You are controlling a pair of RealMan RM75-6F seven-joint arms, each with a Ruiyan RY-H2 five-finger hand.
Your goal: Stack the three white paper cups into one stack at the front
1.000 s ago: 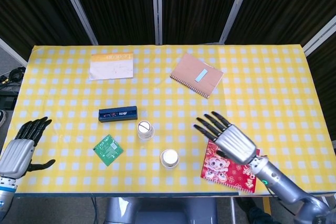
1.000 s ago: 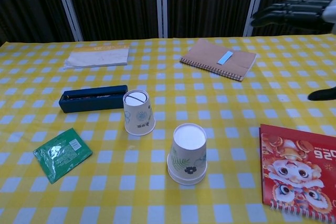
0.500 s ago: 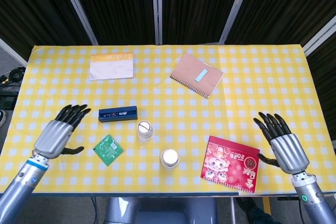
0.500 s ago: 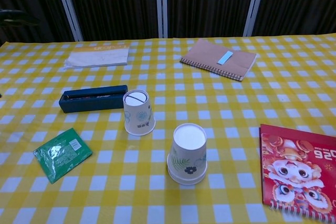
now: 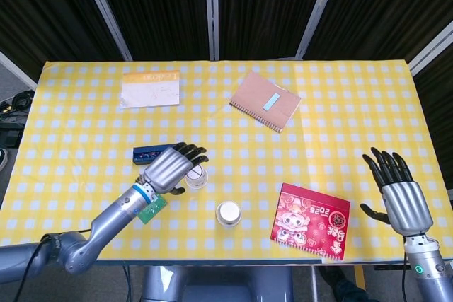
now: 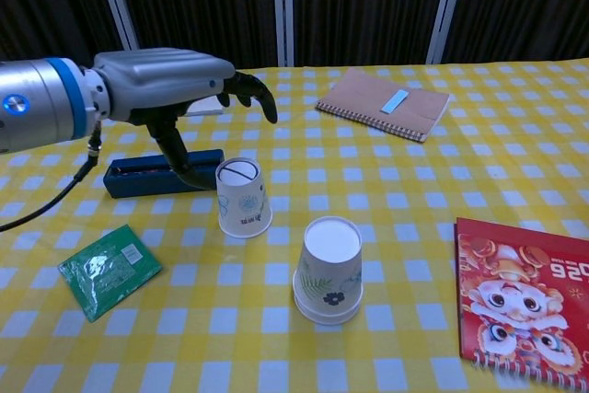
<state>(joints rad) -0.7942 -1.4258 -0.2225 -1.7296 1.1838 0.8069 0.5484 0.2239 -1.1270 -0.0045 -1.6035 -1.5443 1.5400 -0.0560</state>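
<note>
Above the rear cup (image 6: 243, 198), left hand (image 6: 175, 80) hovers, fingers apart.

Left robot hand (image 6: 170, 75) spread above upturned cup (image 6: 243, 197), stacked cups (image 6: 329, 271) nearer front

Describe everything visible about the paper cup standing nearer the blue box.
The white paper cup with a faint green and blue print stands upside down on the yellow checked tablecloth, wide rim down, its recessed base facing up. It looks like thin coated paper, undamaged. It stands just right of the dark blue box. The left hand hovers above it, fingers curved, thumb down beside it; contact is not evident.
</note>
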